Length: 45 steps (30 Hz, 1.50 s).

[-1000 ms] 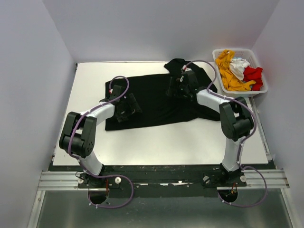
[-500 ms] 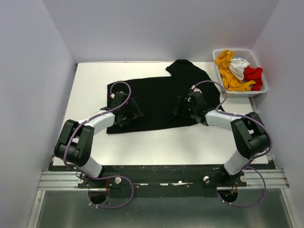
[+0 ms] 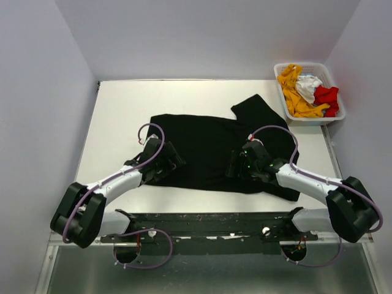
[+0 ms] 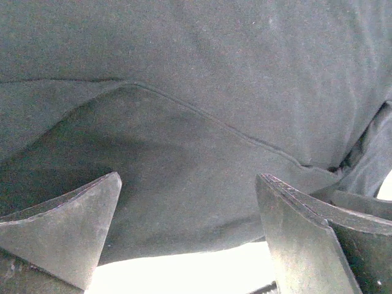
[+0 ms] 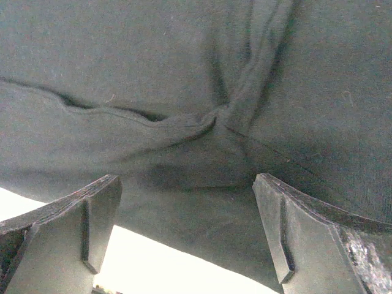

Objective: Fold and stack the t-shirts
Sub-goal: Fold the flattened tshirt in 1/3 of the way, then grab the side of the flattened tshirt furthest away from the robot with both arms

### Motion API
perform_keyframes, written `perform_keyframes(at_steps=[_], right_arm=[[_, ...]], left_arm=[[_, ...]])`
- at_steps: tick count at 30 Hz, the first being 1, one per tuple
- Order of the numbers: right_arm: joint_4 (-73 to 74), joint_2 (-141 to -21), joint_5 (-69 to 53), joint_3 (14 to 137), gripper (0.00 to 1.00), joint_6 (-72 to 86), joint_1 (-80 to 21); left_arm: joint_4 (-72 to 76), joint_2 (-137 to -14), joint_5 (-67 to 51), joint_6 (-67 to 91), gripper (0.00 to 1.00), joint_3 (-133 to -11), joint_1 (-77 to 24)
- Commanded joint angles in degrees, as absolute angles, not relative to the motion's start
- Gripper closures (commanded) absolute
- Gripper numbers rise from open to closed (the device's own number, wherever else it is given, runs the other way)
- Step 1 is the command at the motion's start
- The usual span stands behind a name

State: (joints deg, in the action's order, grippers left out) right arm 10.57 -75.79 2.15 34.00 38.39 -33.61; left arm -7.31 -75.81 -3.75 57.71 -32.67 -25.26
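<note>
Left hand (image 3: 163,164), right hand (image 3: 244,166) gaping wide, empty, pressed down at near hem of large black cloth t-shirt (image 3: 205,144) stretching 9-to-3 o'clock.

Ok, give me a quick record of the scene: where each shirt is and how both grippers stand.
black t-shirt: spread on the table, wrinkled at its right end
orange-yellow t-shirt, white t-shirt, red t-shirt: bunched in the basket
left gripper: open, at the black shirt's near edge
right gripper: open, at the near edge, by a crease
folded: none yet
</note>
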Motion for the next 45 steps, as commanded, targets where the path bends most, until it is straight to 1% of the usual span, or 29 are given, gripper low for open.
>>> perform_keyframes(at_steps=[1,3,6,11,15,20,25,29,33,40,45], right_arm=[[30.2,-72.7,-1.6,29.7,0.0,42.2,-37.8],[32.0,-70.1,-2.0,29.0,0.0,42.6,-38.1],[31.7,-67.5,-4.7,28.3,0.0,42.5,-38.3],[33.9,-67.0,-3.1,29.4,0.0,43.1,-38.4],[35.4,-65.1,1.5,30.3,0.0,44.5,-38.5],[35.5,-62.1,8.3,30.7,0.0,46.0,-38.4],[35.4,-61.3,9.5,30.1,0.0,46.8,-38.4],[35.0,-61.6,9.8,30.0,0.0,47.1,-38.4],[34.8,-62.1,9.9,30.0,0.0,47.0,-38.4],[34.8,-60.6,10.4,29.8,0.0,47.0,-38.4],[34.8,-60.5,11.2,29.7,0.0,47.4,-38.4]], left_arm=[[-22.5,-72.0,-2.7,67.4,0.01,-21.7,-31.0],[-22.8,-68.0,-2.8,68.7,0.01,-19.7,-33.3],[-28.8,-61.8,-0.5,73.6,0.01,-19.4,-36.3],[-35.3,-55.1,1.3,80.6,0.01,-18.6,-41.4],[-40.1,-53.5,2.6,84.7,0.01,-19.4,-45.1],[-45.5,-53.6,9.4,85.0,0.01,-24.7,-47.0],[-54.7,-55.4,17.0,86.6,0.01,-30.8,-46.9],[-59.3,-56.2,21.5,89.0,0.01,-32.1,-46.8],[-59.3,-55.2,25.5,90.4,0.01,-31.0,-46.1],[-43.0,-53.0,28.4,82.2,0.01,-29.0,-42.2],[-40.6,-53.3,30.6,78.8,0.01,-31.2,-37.4]])
